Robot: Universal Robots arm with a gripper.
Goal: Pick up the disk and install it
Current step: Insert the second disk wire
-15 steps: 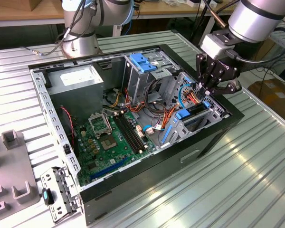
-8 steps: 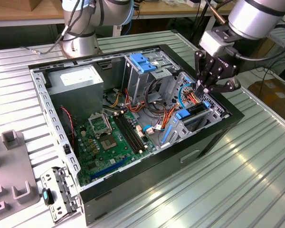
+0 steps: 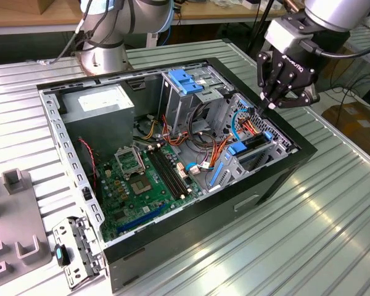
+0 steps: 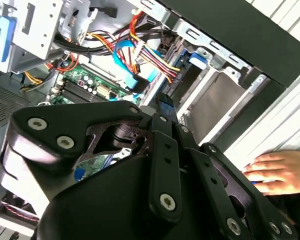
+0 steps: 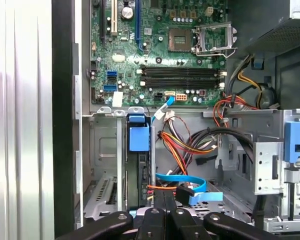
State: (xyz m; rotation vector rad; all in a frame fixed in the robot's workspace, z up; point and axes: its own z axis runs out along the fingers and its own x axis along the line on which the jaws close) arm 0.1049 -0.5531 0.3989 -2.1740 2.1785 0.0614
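The disk (image 3: 253, 143) stands on edge in the drive bay at the case's side on the exterior view's right, dark along its upper edge with blue carrier pieces at both ends. In the first wrist view the disk (image 5: 143, 172) shows as a dark strip below a blue tab (image 5: 139, 137). My black gripper (image 3: 272, 105) hangs just above the disk's far end, apart from it, fingers drawn together with nothing seen between them. In both wrist views the gripper (image 5: 165, 216) (image 4: 162, 102) points down at that bay.
The open computer case (image 3: 68, 160) lies on a ribbed metal table. Inside are a green motherboard (image 3: 142, 179), a grey power-supply box (image 3: 105, 102), a tall cage with blue cap (image 3: 185, 80) and loose cables (image 3: 203, 139). A person's hand (image 4: 275, 172) rests on the table beside the case.
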